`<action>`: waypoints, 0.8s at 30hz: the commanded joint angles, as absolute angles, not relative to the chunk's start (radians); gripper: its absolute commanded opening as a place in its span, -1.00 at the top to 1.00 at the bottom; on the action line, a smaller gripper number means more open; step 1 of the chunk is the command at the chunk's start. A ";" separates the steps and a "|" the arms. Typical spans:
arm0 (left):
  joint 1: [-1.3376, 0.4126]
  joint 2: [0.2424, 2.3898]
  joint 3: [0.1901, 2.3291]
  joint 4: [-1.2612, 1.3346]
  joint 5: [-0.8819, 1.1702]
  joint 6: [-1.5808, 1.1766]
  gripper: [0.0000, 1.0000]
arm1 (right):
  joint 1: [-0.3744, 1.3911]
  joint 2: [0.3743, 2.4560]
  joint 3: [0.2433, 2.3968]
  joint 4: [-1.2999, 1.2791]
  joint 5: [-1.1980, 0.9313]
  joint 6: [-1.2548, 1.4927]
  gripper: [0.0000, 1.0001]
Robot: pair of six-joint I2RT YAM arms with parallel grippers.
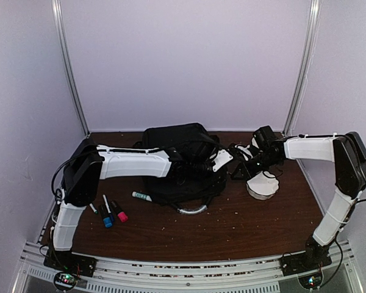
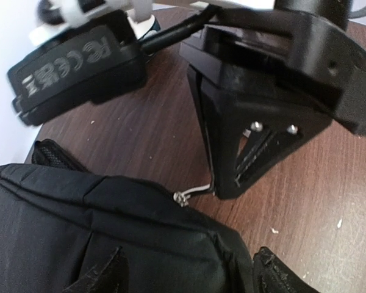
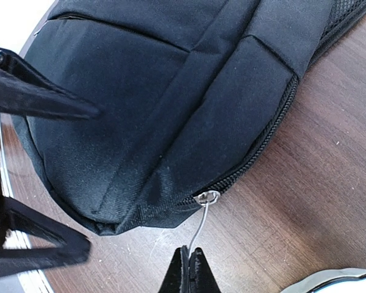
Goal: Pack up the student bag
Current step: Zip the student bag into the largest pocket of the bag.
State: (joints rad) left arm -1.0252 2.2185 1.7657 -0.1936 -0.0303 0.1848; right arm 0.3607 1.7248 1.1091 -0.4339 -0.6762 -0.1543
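Observation:
The student bag [image 1: 177,162] is a large black backpack lying mid-table. It also fills the right wrist view [image 3: 158,91] and the lower left of the left wrist view [image 2: 97,232]. My right gripper [image 3: 190,255] is shut on the thin silver zipper pull wire, just off the bag's corner; the zipper slider [image 3: 206,197] sits at the end of the zip. In the left wrist view the right gripper's fingers [image 2: 232,152] pinch that wire. My left gripper [image 2: 189,274] is open, its jaws straddling the same bag corner, and reaches across the bag in the top view [image 1: 226,160].
A white round object [image 1: 262,186] sits right of the bag, by the right gripper. Several markers [image 1: 110,213] and a glue stick [image 1: 141,196] lie left of the bag. The bag's silver handle [image 1: 192,210] points toward the near edge. The two grippers are very close together.

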 commanded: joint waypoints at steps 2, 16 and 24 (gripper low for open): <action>-1.039 2.284 1.848 -0.215 -0.039 0.195 -0.36 | 0.362 1.730 1.118 -0.425 -0.701 -0.157 1.00; -1.039 2.188 1.770 -0.223 -0.145 0.202 1.00 | 0.334 1.751 1.138 -0.433 -0.629 -0.144 1.00; -1.039 2.062 1.622 -0.192 -0.093 0.214 1.00 | 0.309 1.825 1.233 -0.469 -0.552 -0.122 1.00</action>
State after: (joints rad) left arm -1.0489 2.1433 1.6623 -0.2012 -0.1062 0.2043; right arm 0.3408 1.7954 1.1770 -0.4572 -0.6533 -0.1497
